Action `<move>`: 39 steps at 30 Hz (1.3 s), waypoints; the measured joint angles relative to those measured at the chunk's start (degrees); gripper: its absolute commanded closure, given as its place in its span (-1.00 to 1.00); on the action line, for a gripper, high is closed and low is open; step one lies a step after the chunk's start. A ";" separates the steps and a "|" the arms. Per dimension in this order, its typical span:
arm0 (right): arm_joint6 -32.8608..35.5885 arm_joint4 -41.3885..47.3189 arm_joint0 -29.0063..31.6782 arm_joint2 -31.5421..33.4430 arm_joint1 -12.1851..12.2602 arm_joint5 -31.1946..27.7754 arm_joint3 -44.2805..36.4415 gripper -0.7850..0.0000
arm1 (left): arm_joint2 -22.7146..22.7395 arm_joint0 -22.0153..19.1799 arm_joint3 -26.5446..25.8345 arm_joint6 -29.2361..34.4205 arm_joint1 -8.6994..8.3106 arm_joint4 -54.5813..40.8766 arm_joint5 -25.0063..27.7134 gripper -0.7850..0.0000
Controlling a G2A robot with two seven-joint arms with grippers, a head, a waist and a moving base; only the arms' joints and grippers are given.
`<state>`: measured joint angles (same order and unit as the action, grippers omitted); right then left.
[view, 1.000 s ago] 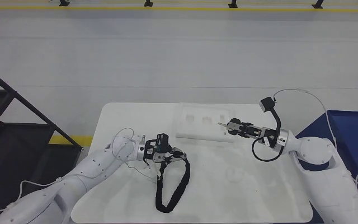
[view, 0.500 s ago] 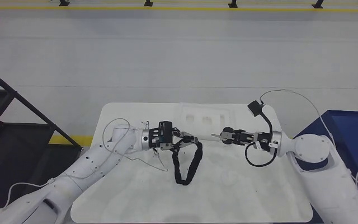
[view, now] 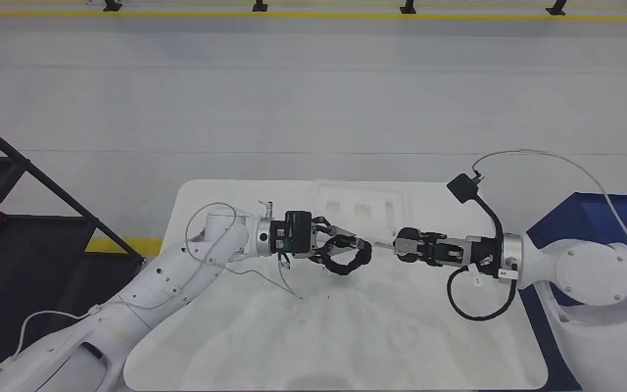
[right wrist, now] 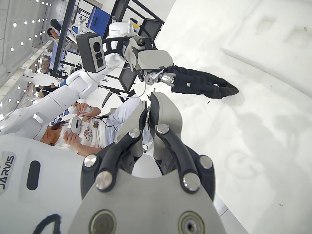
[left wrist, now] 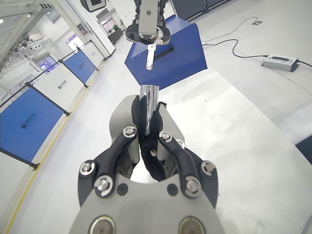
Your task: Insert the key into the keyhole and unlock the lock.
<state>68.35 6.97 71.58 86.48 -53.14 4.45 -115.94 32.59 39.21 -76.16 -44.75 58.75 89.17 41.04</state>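
White table, factory floor behind. Both arms have swung together: left gripper, at 9 o'clock, clamps the lock; right gripper, at 3 o'clock, pinches the key, its tip now just short of the keyhole. We judge insertion comes next. Blue barriers bear dark lettering.

Overhead camera looks down on the white desk; two wrist cameras sit close behind their jaws, facing each other across it.
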 measured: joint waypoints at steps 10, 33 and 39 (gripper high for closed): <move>-0.02 0.03 -0.02 -0.01 -0.01 -0.03 0.05 1.00 | -0.01 0.00 0.04 0.00 0.00 0.01 -0.01 1.00; 2.40 -14.29 1.10 -1.83 1.44 15.84 -14.22 1.00 | -1.70 1.02 2.16 -5.92 2.53 9.06 -9.28 1.00; 2.29 -16.31 1.23 -2.52 1.77 16.71 -15.86 1.00 | -1.70 0.87 2.94 -6.46 3.32 8.78 -8.10 1.00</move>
<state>70.65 -9.34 72.82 83.96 -51.37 21.16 -131.80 30.88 40.08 -73.22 -51.21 62.06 97.95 32.94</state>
